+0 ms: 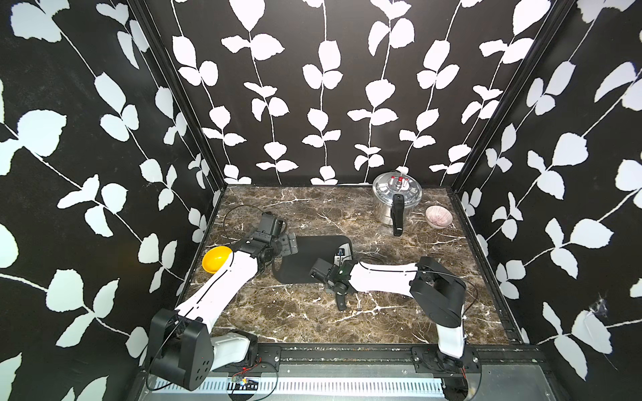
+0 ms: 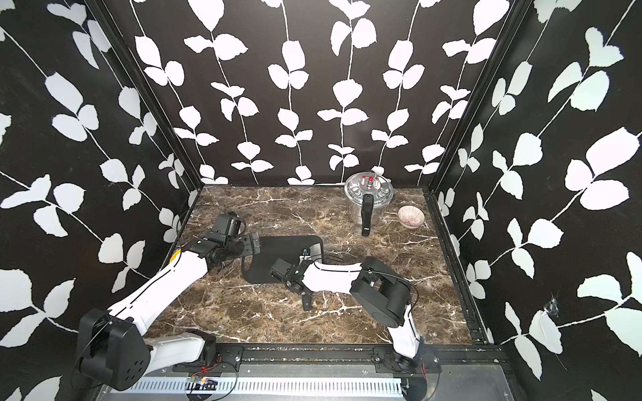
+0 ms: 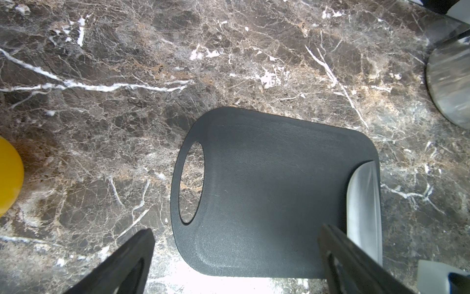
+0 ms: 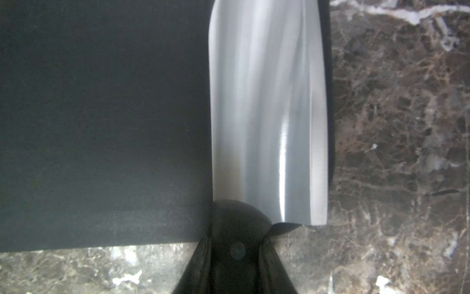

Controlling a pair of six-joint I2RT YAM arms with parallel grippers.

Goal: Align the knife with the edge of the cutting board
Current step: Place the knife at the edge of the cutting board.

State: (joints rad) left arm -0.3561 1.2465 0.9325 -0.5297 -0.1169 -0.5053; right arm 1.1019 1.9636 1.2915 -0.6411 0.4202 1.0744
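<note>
1. Right wrist view: right gripper (image 4: 235, 250) is clamped on the black handle of the cleaver (image 4: 267, 114), one finger (image 4: 201, 267) on each side, a rivet showing between them.
2. Cleaver blade lies flat on the black cutting board (image 4: 101, 127), along the board's right edge; blade edge and board edge run close to parallel, a thin strip of board showing beyond the blade.
3. Both top views: the board sits mid-table on the marble tabletop (image 1: 312, 312), the handle end of the cleaver reaching off the board's near edge toward the camera.
4. Left wrist view: left gripper (image 3: 236, 257) is spread wide, holding nothing, above the board's left end, near the oval handle cutout (image 3: 192, 182).
5. Far right: steel pressure cooker (image 1: 396, 199), shell-patterned bowl (image 1: 438, 216) just beside it.
6. Left edge: yellow bowl (image 1: 215, 258), partly behind the left arm.
</note>
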